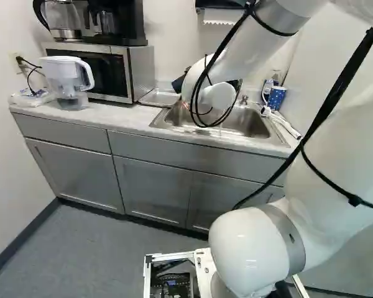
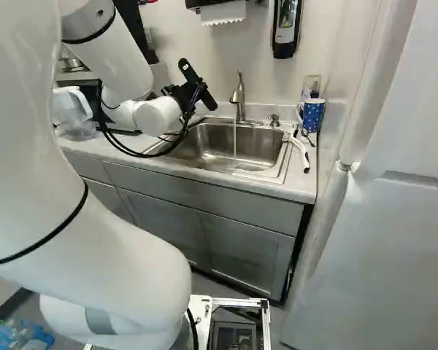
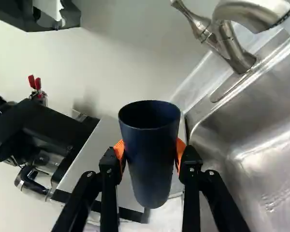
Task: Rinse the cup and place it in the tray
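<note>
In the right base view my gripper [image 2: 184, 95] is beside the sink's left end, its fingertips hard to make out. The wrist view shows the gripper [image 3: 150, 157] shut on a dark blue cup [image 3: 151, 164], an orange pad against either side. The cup's open mouth faces the wrist camera at a slant; its inside looks dark. A dark blue bit of the cup [image 1: 179, 82] shows behind the wrist in the left base view. On the counter between microwave and sink lies a shallow metal tray [image 1: 159, 97], partly hidden by the arm.
Water runs from the faucet [image 2: 239, 98] into the steel sink [image 2: 266, 149]. A microwave [image 1: 115, 71] with a coffee maker on top and a water pitcher [image 1: 67, 77] stand left of the sink. A dotted blue mug [image 2: 313, 115] and a white hose [image 2: 299, 149] are at its right.
</note>
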